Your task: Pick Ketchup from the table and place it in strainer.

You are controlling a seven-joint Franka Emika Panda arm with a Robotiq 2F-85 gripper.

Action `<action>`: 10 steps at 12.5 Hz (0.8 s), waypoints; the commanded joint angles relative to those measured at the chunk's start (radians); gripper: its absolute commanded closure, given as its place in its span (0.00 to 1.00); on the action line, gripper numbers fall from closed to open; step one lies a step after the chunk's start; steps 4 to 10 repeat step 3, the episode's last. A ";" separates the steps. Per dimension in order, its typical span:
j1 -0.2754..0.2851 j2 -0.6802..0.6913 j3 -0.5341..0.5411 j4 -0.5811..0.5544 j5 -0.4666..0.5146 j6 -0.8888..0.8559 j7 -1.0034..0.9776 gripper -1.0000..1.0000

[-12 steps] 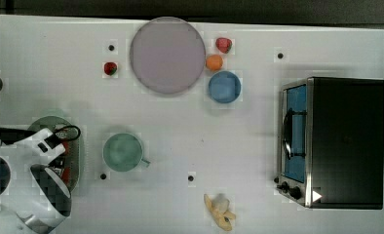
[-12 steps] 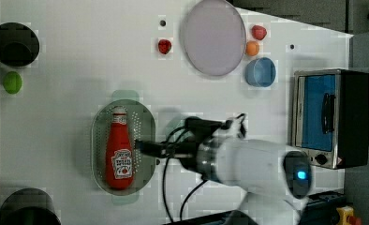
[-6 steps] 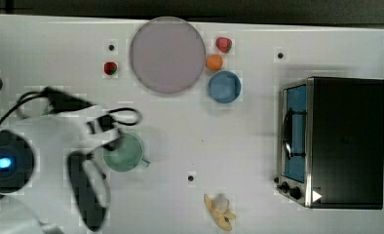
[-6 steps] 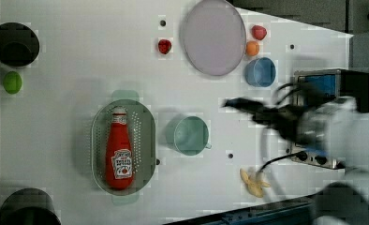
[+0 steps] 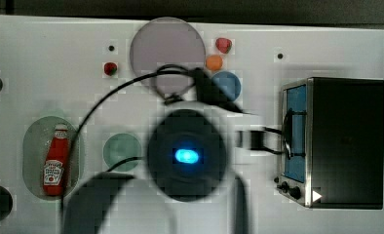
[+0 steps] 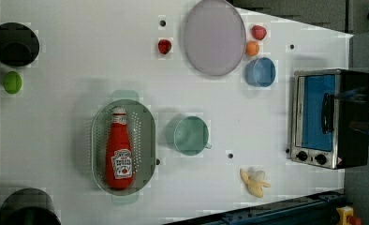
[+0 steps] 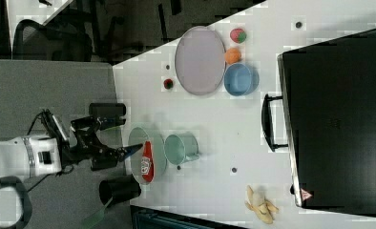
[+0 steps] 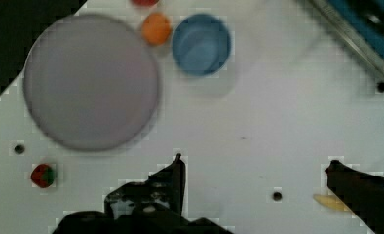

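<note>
Ketchup [image 6: 119, 152]: lying inside the strainer [image 6: 146, 140], cap toward the left view's top; as before. Gripper [image 8: 253, 168]: jaws spread, empty, now swung away over bare table near the lilac plate [image 8: 90, 80]. Judgement: placement done, arm retreating.

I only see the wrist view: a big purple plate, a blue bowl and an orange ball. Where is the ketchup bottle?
Observer: In the left view, the Ketchup is already inside the strainer.
Operator: Is it standing up?
Observer: No, it lies flat, with its white cap toward the left view's top.
Operator: What is next to the strainer?
Observer: A green mug, a little apart from it, on the left view's right.
</note>
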 commanded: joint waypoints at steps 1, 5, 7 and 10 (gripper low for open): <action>0.031 -0.026 -0.021 0.060 0.015 -0.140 -0.105 0.00; 0.031 -0.025 -0.059 0.066 0.064 -0.163 -0.106 0.00; 0.031 -0.025 -0.059 0.066 0.064 -0.163 -0.106 0.00; 0.031 -0.025 -0.059 0.066 0.064 -0.163 -0.106 0.00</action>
